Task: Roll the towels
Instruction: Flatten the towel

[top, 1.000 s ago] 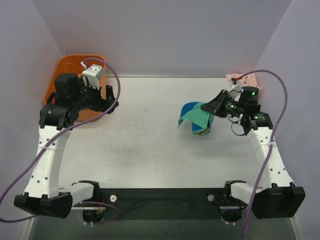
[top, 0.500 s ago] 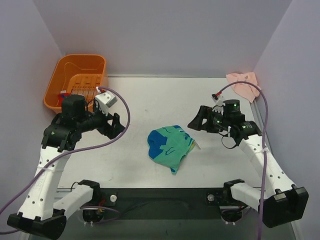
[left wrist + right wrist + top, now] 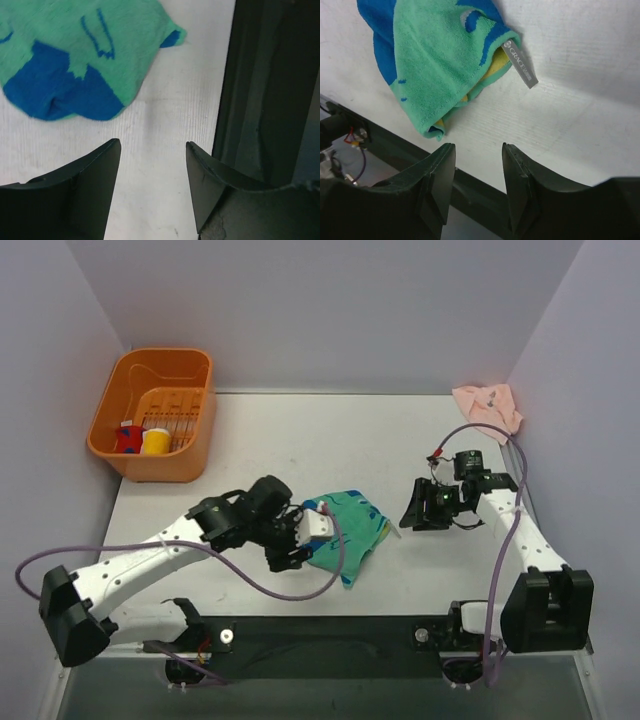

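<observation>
L hand [image 3: 153, 150] spread, empty, over bare bench [image 3: 170, 100] just beside the blue corner of the green/blue towel [image 3: 75, 50]; R hand [image 3: 478, 150] also spread, empty, near its tagged edge. That towel lies crumpled mid-bench betw. both hands, pink towel [image 3: 487, 408] at far R corner, not rolled. Step prob. = approach to flatten 1st towel; next: each hand pinches an edge, pulls flat, then rolls.

bare table [image 3: 300, 440] lies open beyond the green-blue towel [image 3: 355, 528]; orange basket [image 3: 150, 465] blocks the far-left corner
</observation>
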You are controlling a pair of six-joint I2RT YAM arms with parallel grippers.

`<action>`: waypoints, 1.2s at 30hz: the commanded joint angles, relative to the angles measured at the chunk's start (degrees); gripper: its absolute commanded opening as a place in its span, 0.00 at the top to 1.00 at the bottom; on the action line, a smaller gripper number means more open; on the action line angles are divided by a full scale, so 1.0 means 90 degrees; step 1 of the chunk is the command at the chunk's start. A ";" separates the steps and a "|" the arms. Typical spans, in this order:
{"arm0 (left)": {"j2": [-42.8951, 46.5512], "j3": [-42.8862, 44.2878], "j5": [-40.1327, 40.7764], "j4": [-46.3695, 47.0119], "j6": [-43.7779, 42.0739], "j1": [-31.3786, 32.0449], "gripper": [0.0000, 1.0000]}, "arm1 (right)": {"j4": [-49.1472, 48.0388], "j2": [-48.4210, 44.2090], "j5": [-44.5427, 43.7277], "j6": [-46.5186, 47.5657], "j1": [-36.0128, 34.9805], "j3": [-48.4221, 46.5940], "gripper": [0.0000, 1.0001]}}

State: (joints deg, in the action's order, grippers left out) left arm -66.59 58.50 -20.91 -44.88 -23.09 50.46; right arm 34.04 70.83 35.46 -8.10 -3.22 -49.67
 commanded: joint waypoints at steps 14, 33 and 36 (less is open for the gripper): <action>-0.3001 0.0697 0.0282 0.2281 -0.1906 0.1435 0.37 | 0.0563 0.0978 0.1499 -0.0204 0.1530 -0.0262 0.41; -0.3227 0.1955 -0.0742 0.1648 -0.0769 0.1191 1.00 | 0.0993 0.0958 0.1694 0.0040 0.1667 -0.0408 0.42; -0.3255 0.2658 -0.1425 0.1549 0.0411 0.0665 1.00 | 0.0983 0.1094 0.1743 0.0060 0.1657 -0.0457 0.42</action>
State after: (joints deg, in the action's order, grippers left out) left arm -99.39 75.33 -25.08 -30.63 -31.38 60.42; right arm 40.27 79.88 49.15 -8.67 11.60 -51.37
